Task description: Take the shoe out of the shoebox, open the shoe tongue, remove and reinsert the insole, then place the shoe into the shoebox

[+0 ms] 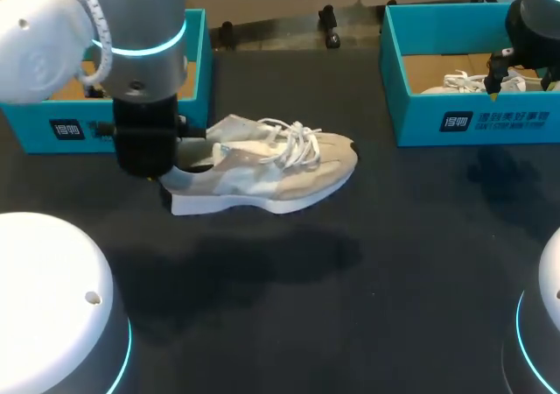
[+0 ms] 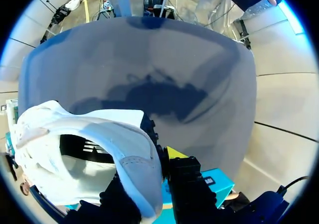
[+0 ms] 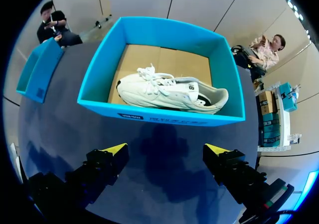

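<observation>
Pinching the shoe (image 1: 271, 171) by its heel alone, the left gripper (image 2: 149, 179) may let it twist loose, while the right gripper (image 3: 165, 153) hangs spread by the shoebox (image 3: 159, 115).

The left arm (image 1: 144, 105) is hiding the shoe (image 1: 280, 171) at its 9 o'clock end; the right arm (image 1: 535, 26) is hiding part of the other shoe (image 1: 455, 83).
</observation>
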Robot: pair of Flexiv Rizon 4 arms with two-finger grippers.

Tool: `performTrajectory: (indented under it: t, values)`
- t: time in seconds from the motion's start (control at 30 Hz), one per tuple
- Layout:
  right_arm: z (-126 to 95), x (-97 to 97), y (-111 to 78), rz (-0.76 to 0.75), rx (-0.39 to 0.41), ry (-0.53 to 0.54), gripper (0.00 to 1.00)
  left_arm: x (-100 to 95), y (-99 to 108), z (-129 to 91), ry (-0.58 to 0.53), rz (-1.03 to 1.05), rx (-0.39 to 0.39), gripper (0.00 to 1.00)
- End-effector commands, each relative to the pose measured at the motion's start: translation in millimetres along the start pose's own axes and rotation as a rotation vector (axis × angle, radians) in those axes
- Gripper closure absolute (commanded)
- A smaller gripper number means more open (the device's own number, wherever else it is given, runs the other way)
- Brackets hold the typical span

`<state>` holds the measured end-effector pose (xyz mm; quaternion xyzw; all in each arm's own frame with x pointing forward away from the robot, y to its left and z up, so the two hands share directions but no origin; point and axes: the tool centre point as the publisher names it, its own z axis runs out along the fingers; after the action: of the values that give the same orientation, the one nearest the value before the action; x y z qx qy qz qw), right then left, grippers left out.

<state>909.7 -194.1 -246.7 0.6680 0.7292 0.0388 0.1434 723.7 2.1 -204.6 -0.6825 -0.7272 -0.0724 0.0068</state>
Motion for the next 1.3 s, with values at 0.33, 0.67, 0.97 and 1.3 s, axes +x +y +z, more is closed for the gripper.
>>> performTrajectory:
  t: [0.33, 0.67, 0.97, 1.3]
  values:
    - [0, 0.2, -0.6, 0.001, -0.002, 0.0, 0.0, -23.5, -17, 61, 0.045, -0.001, 0.002, 1.0]
    - [0, 0.2, -0.6, 0.001, -0.002, 0.0, 0.0, -36.9, -17, 110, 0.078, -0.002, -0.02, 1.0]
    - [0, 0.2, -0.6, 0.001, -0.002, 0.0, 0.0, -50.4, -19, 144, 0.088, 0.013, -0.02, 1.0]
    - [0, 0.2, -0.6, 0.001, -0.002, 0.0, 0.0, -60.2, -21, 173, 0.135, 0.001, -0.024, 1.0]
